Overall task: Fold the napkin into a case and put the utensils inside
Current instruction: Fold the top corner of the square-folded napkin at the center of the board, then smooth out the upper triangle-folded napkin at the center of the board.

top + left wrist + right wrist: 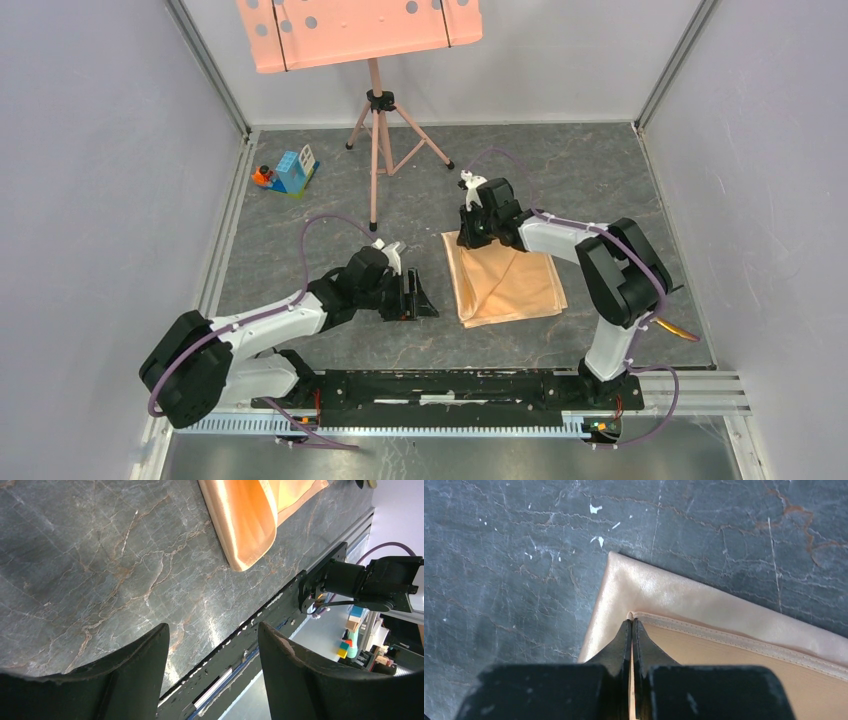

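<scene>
Napkin [505,285] is sitting flat on the tabletop [560,180], a bit right of centre, folded into a rough square with a diagonal crease across the top layer.

Nearest the bases, the left arm stretches out low from the near-left corner. Its forearm runs toward the middle and the left gripper [214,630] is just left of the cloth, not touching it. Its jaws are spread wide with nothing between them, just bare stone under the two dark curved fingers.

The right arm goes up from its base, bends at the elbow out on the right, then reaches back left to the napkin's far-left corner. The right gripper [631,622] points down there, pinched fully closed. It looks like it's got the corner of the upper hemmed layer nipped between the tips.

The cloth is shiny peach-orange satin, smooth with soft folds and a stitched hem along the edge. The tabletop is dark grey marbled stone with rusty veins and some white flecks.

Further back there's a little toy block house [292,172] on the left. At the far end stands a pink tripod [378,140] carrying a salmon perforated music-stand tray [360,30].
</scene>
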